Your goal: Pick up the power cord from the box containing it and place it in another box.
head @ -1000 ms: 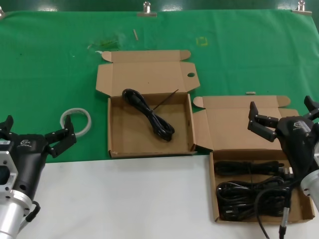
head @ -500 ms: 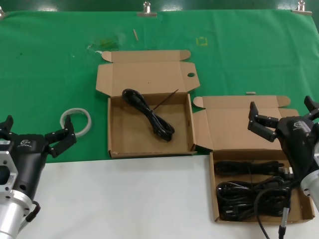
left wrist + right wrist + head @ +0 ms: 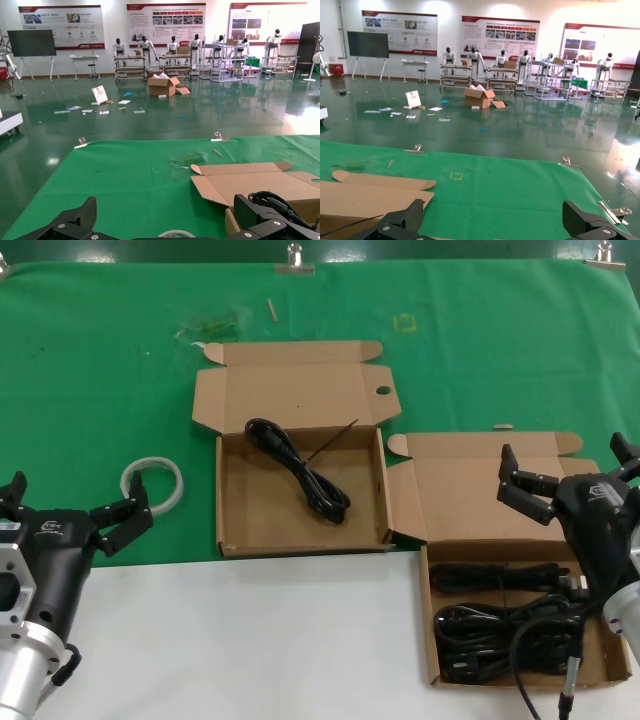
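Power cord [image 3: 300,472]: a slim black hank lying slantwise in the tray of the left-hand carton, one looped end toward the tray's far left corner, the other end near its middle right; nothing grips it. In the left wrist view its looped end [image 3: 270,202] shows just past that gripper's finger.

Carton with the lone cord [image 3: 232,515]: shallow brown cardboard, lid folded back flat onto the green cloth, a small round hole near the lid's right edge (the hole sits in the lid's right wing here, not in the main panel).

Carton with the cord bundle [image 3: 460,505]: stands to the right and nearer the robot, its left wing touching the first carton's right wall; its tray holds a thicker mass of black cords [image 3: 495,625].

Left gripper [image 3: 70,512]: raised over the left of the worktop, well apart from both cartons, fingers spread wide and holding nothing.

Right gripper [image 3: 565,472]: above the lid of the right-hand carton, fingers spread wide, also holding nothing; its two fingertips show at the bottom edge of its own wrist view [image 3: 492,222].

Robot cable [image 3: 540,660]: black, with a silver metal connector, hanging over the bundle carton's near right part.

Tape ring [image 3: 153,483]: pale, flat on the green cloth between the left gripper and the first carton.

Worktop [image 3: 250,640]: white near the robot, green cloth [image 3: 100,360] beyond, the cloth clipped at its far edge.
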Controlling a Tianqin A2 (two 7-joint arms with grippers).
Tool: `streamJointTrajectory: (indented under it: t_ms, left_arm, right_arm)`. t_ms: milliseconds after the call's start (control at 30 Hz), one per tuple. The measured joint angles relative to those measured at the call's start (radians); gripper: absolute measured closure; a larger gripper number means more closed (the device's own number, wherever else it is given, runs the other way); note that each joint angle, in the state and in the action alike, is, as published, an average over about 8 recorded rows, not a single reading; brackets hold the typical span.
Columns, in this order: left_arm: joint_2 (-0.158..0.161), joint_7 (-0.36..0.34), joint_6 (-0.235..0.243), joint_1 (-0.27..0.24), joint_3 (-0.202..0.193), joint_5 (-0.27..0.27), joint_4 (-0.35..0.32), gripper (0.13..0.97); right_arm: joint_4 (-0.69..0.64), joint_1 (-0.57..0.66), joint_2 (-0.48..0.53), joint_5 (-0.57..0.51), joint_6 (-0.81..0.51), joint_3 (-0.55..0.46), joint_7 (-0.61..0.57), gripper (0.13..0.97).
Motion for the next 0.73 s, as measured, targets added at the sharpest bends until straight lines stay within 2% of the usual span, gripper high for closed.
streamJointTrajectory:
  t_ms: [733]
  left_arm:
    - [0.000,0.000,0.000,0.000,0.000,0.000,0.000,0.132]
  right_arm:
    - [0.000,0.000,0.000,0.000,0.000,0.000,0.000,0.129]
